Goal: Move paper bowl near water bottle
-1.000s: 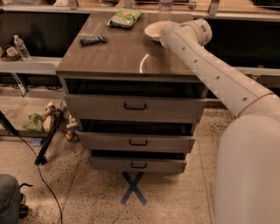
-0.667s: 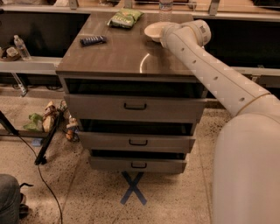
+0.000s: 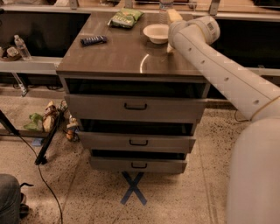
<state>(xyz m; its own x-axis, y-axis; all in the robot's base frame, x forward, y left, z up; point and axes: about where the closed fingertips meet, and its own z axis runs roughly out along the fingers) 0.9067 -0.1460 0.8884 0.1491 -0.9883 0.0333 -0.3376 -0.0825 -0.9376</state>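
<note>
The paper bowl [image 3: 156, 33] was seen upright on top of the drawer cabinet [image 3: 127, 61], toward the far right part of that top. The water bottle [image 3: 164, 6] was found at the cabinet's far edge, just behind the bowl, with only its lower part shown and the rest cut off by the frame. The white arm [image 3: 227, 78] was stretched over the cabinet's right side, and the gripper [image 3: 173, 16] was held above the far right corner of the top, just beside the bowl and close to the bottle; it was mostly hidden behind the wrist, so whether it was spread or pressed together could not be told. A green snack bag [image 3: 125, 17] was laid at the cabinet's far edge, and a dark blue bar [image 3: 93, 40] on the left part of the top. The cabinet's three drawers were pulled partly out. A blue tape cross [image 3: 133, 188] was marked on the floor before the cabinet.
</note>
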